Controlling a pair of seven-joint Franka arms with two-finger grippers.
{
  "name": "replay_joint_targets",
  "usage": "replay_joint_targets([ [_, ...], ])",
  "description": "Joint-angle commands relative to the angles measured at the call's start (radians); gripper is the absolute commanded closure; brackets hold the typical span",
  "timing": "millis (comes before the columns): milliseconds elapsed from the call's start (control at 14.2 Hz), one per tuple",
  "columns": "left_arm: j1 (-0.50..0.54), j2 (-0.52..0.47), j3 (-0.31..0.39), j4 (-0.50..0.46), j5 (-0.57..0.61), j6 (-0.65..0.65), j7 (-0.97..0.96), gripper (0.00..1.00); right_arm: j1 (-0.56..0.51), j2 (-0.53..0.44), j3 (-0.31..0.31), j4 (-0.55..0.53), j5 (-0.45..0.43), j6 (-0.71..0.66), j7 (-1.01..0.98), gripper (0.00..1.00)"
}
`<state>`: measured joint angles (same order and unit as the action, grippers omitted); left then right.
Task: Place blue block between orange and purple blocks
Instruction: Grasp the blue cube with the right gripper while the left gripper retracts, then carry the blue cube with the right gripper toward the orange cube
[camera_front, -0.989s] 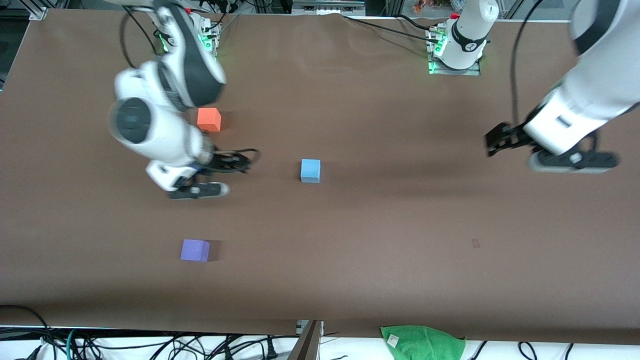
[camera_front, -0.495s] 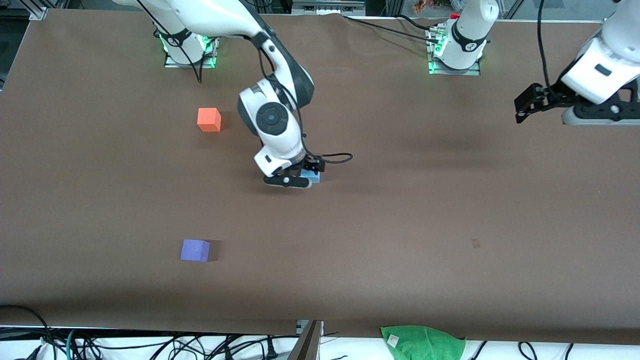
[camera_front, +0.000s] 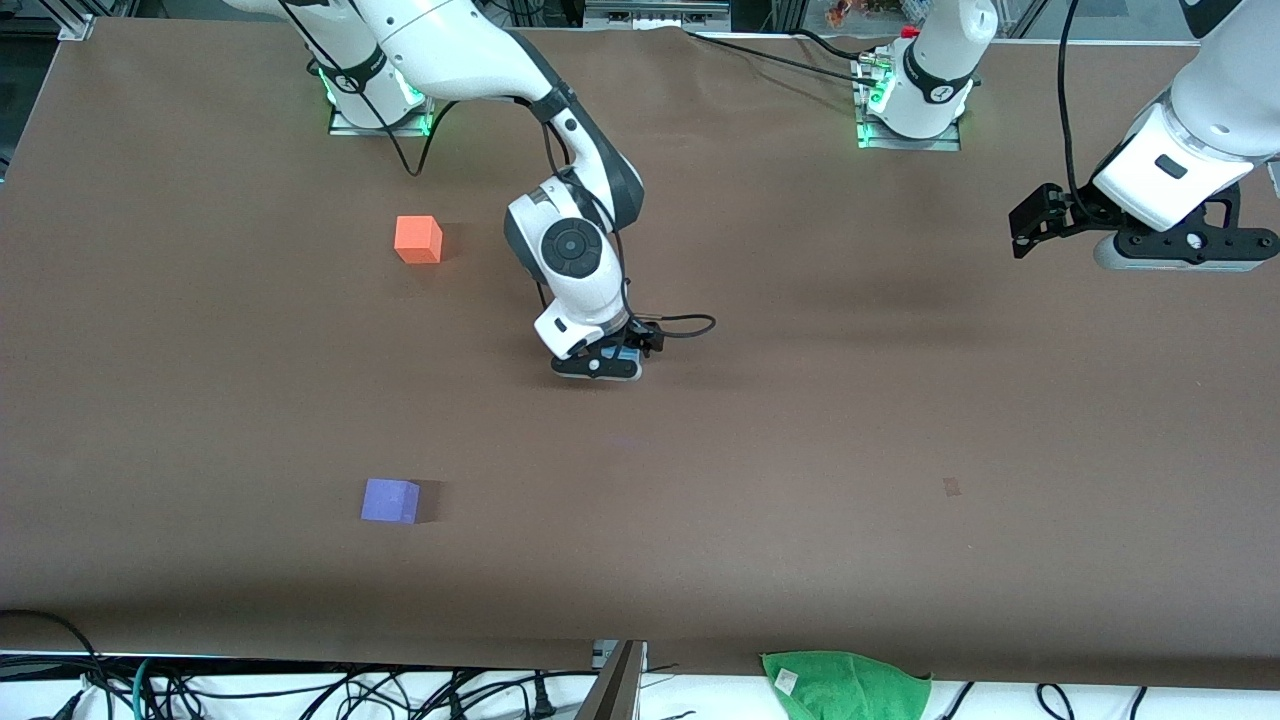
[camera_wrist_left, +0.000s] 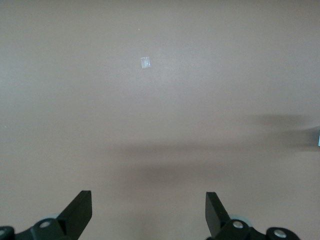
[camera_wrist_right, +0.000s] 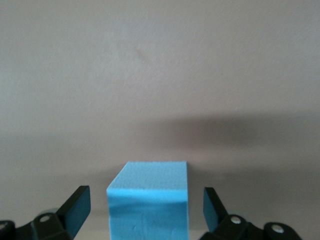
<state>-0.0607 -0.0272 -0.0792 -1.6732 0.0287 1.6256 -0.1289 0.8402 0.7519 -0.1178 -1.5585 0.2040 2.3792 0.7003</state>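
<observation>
The sky-blue block (camera_wrist_right: 148, 200) sits on the brown table at mid-table, almost hidden under my right gripper in the front view (camera_front: 628, 353). My right gripper (camera_front: 612, 362) is down around it, open, with a finger on each side and gaps to the block's faces; the right wrist view shows its gripper (camera_wrist_right: 145, 210) the same way. The orange block (camera_front: 418, 239) lies toward the right arm's end, near the bases. The purple block (camera_front: 390, 500) lies nearer the front camera. My left gripper (camera_front: 1035, 228) is open and empty, up over the left arm's end of the table (camera_wrist_left: 149, 210).
A green cloth (camera_front: 845, 683) lies off the table's front edge. A small pale mark (camera_front: 951, 486) sits on the table toward the left arm's end; a small pale square (camera_wrist_left: 146, 62) also shows on the table surface in the left wrist view.
My right gripper swung from beside the orange block across to the blue block and came down around it. My left arm shifted slightly over its end of the table.
</observation>
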Motion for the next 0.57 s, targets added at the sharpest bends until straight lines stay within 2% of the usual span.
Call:
replay_joint_targets([
  [0,0.004,-0.062,0.004,-0.08,-0.021,0.005,0.014,0.0,0.022,0.007,-0.011,-0.008,-0.002,0.006,0.015,0.18],
  [141,0.004,-0.076,0.002,-0.069,-0.019,-0.03,0.012,0.0,0.02,0.007,-0.013,-0.017,-0.002,0.003,0.013,0.57],
  [283,0.002,-0.114,-0.007,-0.063,-0.019,-0.039,0.008,0.0,0.008,0.006,-0.023,-0.018,-0.003,-0.015,0.004,0.88],
  [353,0.004,-0.117,-0.02,-0.062,-0.013,-0.039,-0.001,0.0,0.003,-0.002,-0.049,-0.014,-0.005,-0.058,-0.002,0.94],
  [495,0.004,-0.102,-0.013,-0.059,-0.019,-0.011,-0.023,0.0,0.003,-0.058,-0.149,-0.008,-0.011,-0.179,-0.121,0.95],
])
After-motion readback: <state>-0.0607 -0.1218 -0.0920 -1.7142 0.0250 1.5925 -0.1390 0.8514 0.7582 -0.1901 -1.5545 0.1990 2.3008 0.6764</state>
